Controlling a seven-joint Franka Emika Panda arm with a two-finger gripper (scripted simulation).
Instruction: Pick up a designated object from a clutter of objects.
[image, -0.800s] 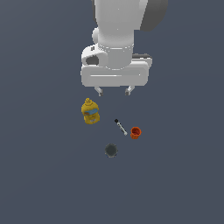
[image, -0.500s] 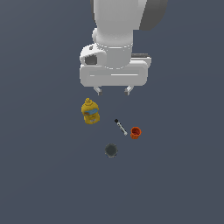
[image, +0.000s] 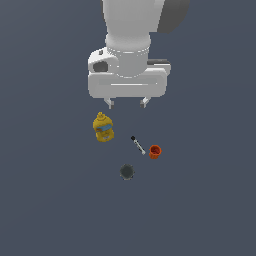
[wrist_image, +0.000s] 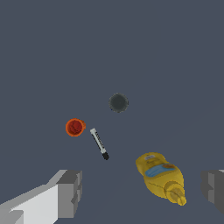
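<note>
We see the four items lying on a flat grey floor (image: 45, 210), with bare surface on every side of the group. The disc (image: 127, 172) lies apart from the others, nearest the bottom of the exterior view, touching nothing; open floor surrounds it fully. The stick (image: 138, 145) lies between the bottle (image: 103, 127) and the cup (image: 155, 151), just beside the cup (whether they touch, we cannot tell). The bottle stands upright at the exterior view's left.

The arm (image: 129, 35) hangs from above with its wrist pointing straight down. The gripper (image: 127, 103) hovers above the group, clear of every item. Its jaws are spread wide and hold nothing; in the wrist view one finger (wrist_image: 70, 193) shows at each side with the bottle between them.

The bottle carries a blue label (wrist_image: 156, 169); its writing is too small to read.
</note>
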